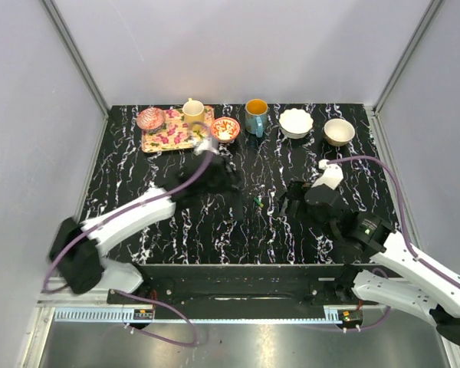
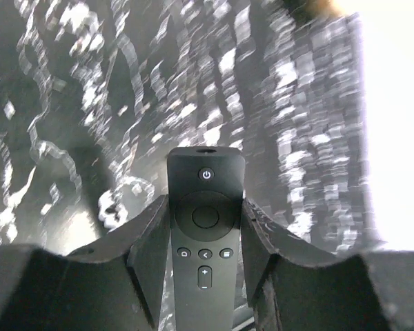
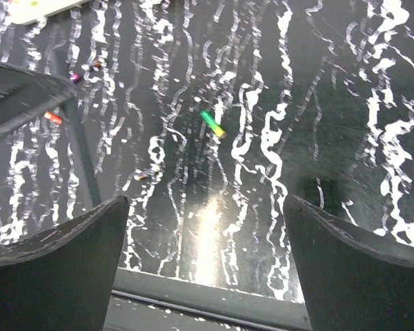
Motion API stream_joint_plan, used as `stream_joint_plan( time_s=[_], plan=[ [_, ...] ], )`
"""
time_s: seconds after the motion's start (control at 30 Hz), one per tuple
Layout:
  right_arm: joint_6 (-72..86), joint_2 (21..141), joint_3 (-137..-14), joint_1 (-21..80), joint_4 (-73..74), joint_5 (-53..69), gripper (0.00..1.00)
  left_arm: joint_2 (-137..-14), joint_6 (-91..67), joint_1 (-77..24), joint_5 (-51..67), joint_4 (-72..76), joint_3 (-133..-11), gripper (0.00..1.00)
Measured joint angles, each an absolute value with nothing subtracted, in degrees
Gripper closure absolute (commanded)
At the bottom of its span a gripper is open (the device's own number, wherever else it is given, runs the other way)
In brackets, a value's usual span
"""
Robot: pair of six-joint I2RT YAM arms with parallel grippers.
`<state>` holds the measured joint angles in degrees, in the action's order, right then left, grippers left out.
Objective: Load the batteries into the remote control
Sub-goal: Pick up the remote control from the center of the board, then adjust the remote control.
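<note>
Black plastic, smooth and rigid, is what is clamped in the left gripper [image 2: 205,207]. The remote control [image 2: 205,238] is pinched across its narrow width by its long edges. Its button face is turned to the wrist camera, and its power-button end projects beyond the fingertips, with the marbled table [image 2: 90,103] behind it. The battery slot is not shown in any view and is presumed to be on the hidden back.

The right gripper [image 3: 205,200] is spread wide with nothing between its jaws. A green battery [image 3: 212,124] is seen lying on the table beyond its fingertips, well apart from them. From above, that battery [image 1: 257,202] is placed between the two grippers. A second one cannot be made out with certainty.

The remote is judged light and stiff, but its sides are slick, so a hold on the long edges near the middle is favoured, leaving the back free. The battery is judged hard, very light and apt to roll. It is best taken across its middle, with the jaws brought down either side of its round body, not its ends.
</note>
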<state>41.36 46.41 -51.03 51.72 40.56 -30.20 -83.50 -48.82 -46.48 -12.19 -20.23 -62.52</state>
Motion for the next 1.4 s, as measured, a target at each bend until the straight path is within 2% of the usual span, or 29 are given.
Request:
stream_joint_plan(
  time_s=[0.13, 0.23, 0.37, 0.5, 0.6, 0.7, 0.83, 1.27, 1.4],
  plan=[
    [38.5, 45.5, -50.7, 51.6, 34.6, -25.1, 0.00, -68.5, -48.5, -37.6, -2.1, -0.6, -48.1, 1.00],
    [37.7, 45.2, -50.3, 51.6, 28.9, -20.0, 0.00, -64.7, -48.5, -32.9, 5.3, 9.2, -40.6, 1.00],
    [38.0, 45.5, -47.8, 51.5, 19.0, -11.6, 0.00, -63.1, -50.3, -29.4, 16.3, 20.5, -33.1, 1.00],
    [39.7, 48.8, -46.1, 50.8, 10.1, -2.5, 0.00, -61.4, -57.6, -25.7, 25.1, 40.1, -25.1, 1.00],
    [41.3, 51.5, -44.6, 49.8, 3.4, 3.9, 0.00, -64.1, -66.0, -23.5, 30.0, 56.0, -22.8, 1.00],
    [42.5, 53.3, -43.7, 49.2, -1.3, 8.5, 0.01, -69.2, -74.0, -22.6, 33.6, 65.7, -23.0, 1.00],
    [43.8, 54.8, -42.8, 48.9, -7.4, 13.0, 0.03, -75.2, -81.4, -22.4, 36.7, 68.3, -24.0, 1.00],
    [44.1, 61.3, -42.7, 48.9, -12.6, 17.4, 0.12, -75.2, -86.9, -22.4, 38.0, 71.7, -27.4, 1.00],
    [44.4, 62.4, -42.7, 48.9, -13.6, 17.6, 0.20, -75.0, -87.1, -22.4, 38.0, 71.7, -27.4, 1.00]
  ],
)
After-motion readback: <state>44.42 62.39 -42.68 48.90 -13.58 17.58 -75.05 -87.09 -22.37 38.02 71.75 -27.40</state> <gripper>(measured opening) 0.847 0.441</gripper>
